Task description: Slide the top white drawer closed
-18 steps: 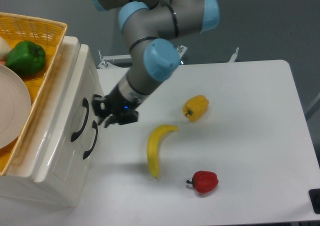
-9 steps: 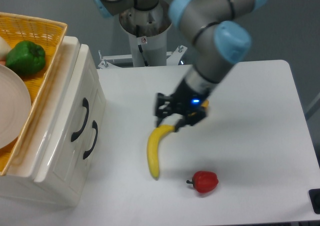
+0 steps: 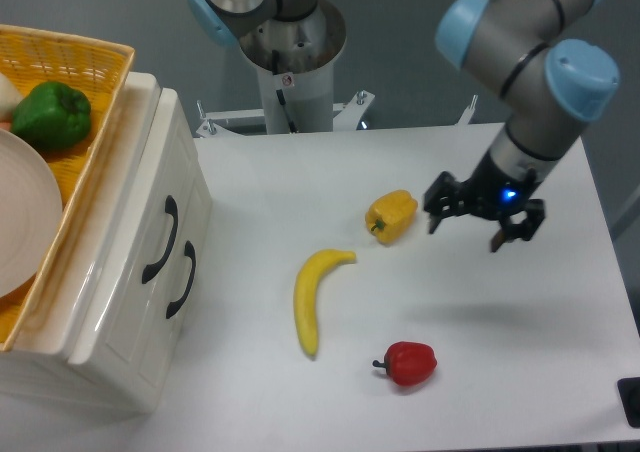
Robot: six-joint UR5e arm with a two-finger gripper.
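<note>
The white cabinet stands at the left of the table. The top white drawer has a black arched handle, and its front sits flush with the cabinet face, just above the lower drawer's handle. My gripper hangs over the right side of the table, far from the cabinet and just right of the yellow pepper. Its fingers are spread apart and hold nothing.
A yellow wicker basket on top of the cabinet holds a green pepper and a white plate. A yellow pepper, a banana and a red pepper lie on the table. The robot base stands at the back.
My gripper has swung from right beside the drawer handles, across the table over the banana, to the right side. The drawer fronts look the same throughout.
</note>
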